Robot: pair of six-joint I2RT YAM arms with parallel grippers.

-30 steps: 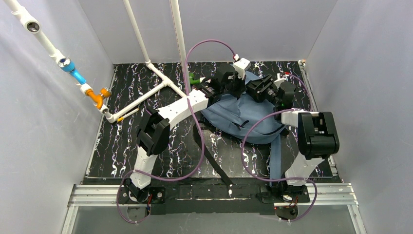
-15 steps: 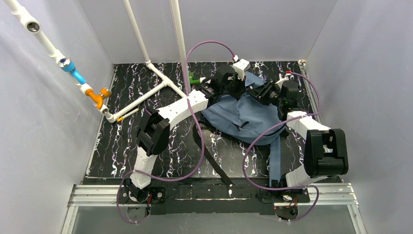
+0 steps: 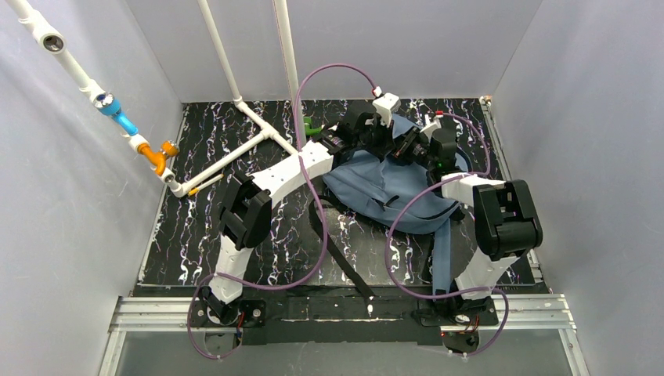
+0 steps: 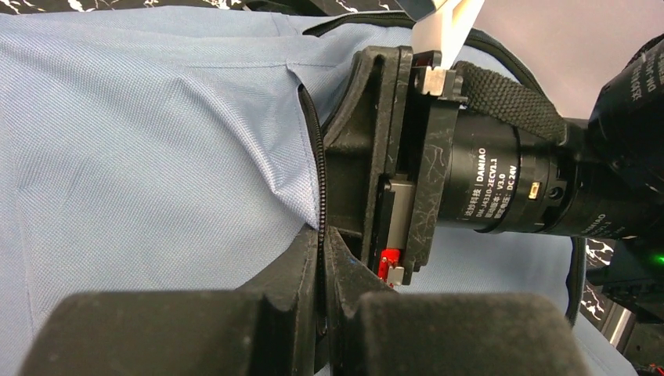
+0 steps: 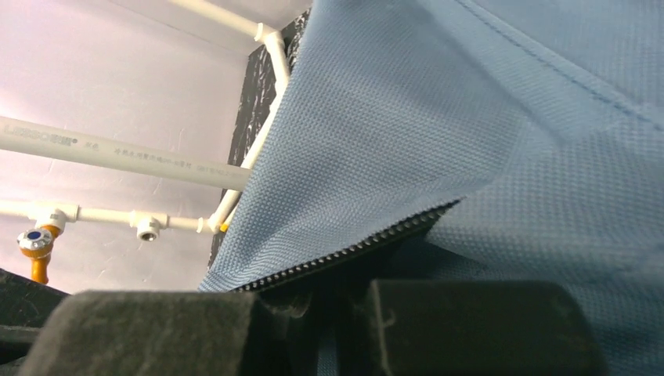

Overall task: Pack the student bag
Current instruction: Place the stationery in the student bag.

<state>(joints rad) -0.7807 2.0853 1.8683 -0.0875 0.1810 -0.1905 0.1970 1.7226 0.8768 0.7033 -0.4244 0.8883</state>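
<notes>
Black, white-veined table (image 3: pixel 196 227) under the student bag (image 3: pixel 391 188). White pipe frame (image 3: pixel 235 153) off to the bag's left. Bag itself slate-blue and soft, slumped flat, black straps trailing off its near side.

Right arm (image 3: pixel 501 219): shifted only a little within the last second at the bag's far rim, now nose to nose with the left arm there.

Left gripper (image 4: pixel 322 243): pressed together on the bag's zip edge at that far rim, unchanged over the same second. Right gripper (image 5: pixel 333 301): wide apart a second ago, now drawn close around a zip edge of the bag, with blue cloth and zipper (image 5: pixel 344 251) teeth between the pads. Cannot tell whether biting yet or only about to.

Small green thing (image 3: pixel 312 125) just past the bag's far-left corner, too small to name.

Reads as the opening step: mouth of the bag pinched on two sides. Means packing proper not yet begun. Calls next for both grippers to open and draw back. Risks thin cloth slipping from the right pads.
</notes>
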